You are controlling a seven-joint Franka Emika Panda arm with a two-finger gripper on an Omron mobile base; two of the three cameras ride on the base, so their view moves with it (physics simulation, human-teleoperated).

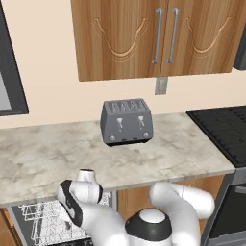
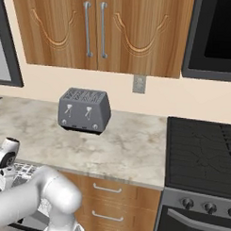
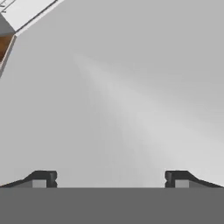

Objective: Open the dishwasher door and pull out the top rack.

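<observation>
Below the marbled surface (image 1: pixel 48 158), at the far left of the left base view, the top rack (image 1: pixel 41 218) showed as a white wire grid with thin upright tines inside the dishwasher opening, partly screened by the arm's wrist. In the right base view the same rack (image 2: pixel 26 171) peeked out at the lower left, just under the surface's front edge and behind the white arm.

Close before the hand camera lay a smooth silver-grey panel, most likely the dishwasher door (image 3: pixel 131 96), running from edge to edge, with a pale strip and a sliver of brown at the upper left corner. The claw (image 3: pixel 110 179) stood with its two dark tips wide apart at the bottom of that view, nothing between them, and whether they touched the panel could not be told.

Farther right, on the surface, a grey four-slot toaster (image 1: pixel 126 122) sat near the wall, well apart from the rack. Above it hung wooden wall cabinets (image 1: pixel 158 36) with two long bar handles, and a small wall outlet (image 1: pixel 161 86) sat just under them. At the right end, a black stove top (image 2: pixel 201 155) adjoined the surface, with knobs (image 2: pixel 197 205) along its front and drawers (image 2: pixel 109 202) to its left.
</observation>
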